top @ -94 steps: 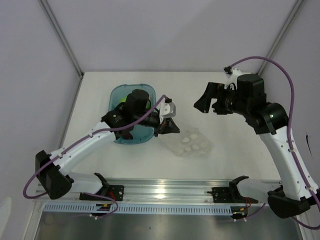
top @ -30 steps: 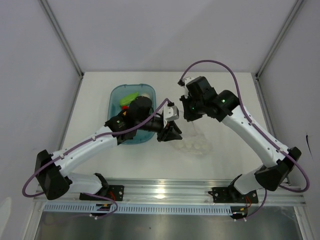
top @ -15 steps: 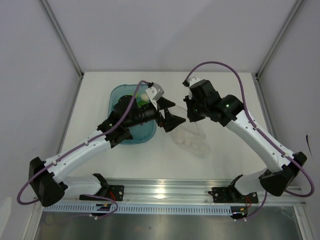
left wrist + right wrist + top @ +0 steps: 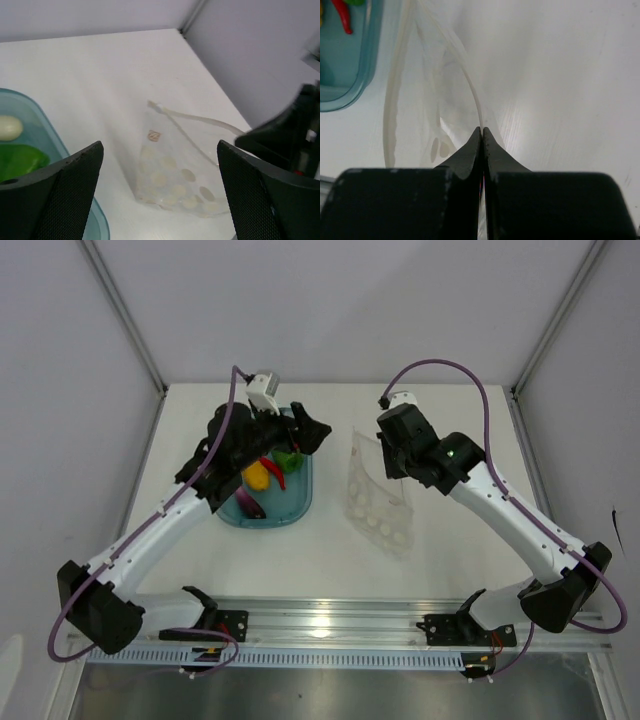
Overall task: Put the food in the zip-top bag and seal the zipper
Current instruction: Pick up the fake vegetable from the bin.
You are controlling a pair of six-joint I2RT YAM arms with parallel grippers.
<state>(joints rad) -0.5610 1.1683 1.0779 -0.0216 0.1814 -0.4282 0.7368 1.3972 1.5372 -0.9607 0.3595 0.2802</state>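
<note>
Status as read from the remote station:

1. Left gripper (image 4: 160, 147): I see its fingers spread wide with nothing between them. In the top view it hangs over the far right corner of the teal tub (image 4: 305, 492).
2. Right gripper (image 4: 482, 131): its fingers are pressed together, clamped on one lip of the zip-top bag (image 4: 380, 502) at the bag's far edge.
3. Bag position: it sits right of the tub, apart from it, near the middle of the table (image 4: 330, 560). The pinched far edge is raised, and the dotted body slopes down toward the near side. The mouth gapes toward the far right. The zipper (image 4: 200, 120) shows as a pale strip along the raised lip and is not pressed shut.
4. Food position: all the pieces I can make out lie in the tub, none in the bag.
   - yellow-orange piece (image 4: 255, 477), red chili (image 4: 276, 470) and dark green pepper (image 4: 289, 457), grouped near the tub's centre
   - purple piece (image 4: 250, 505), toward the near end
   - white ball (image 4: 9, 128), beside a green piece, seen from the left wrist
</note>
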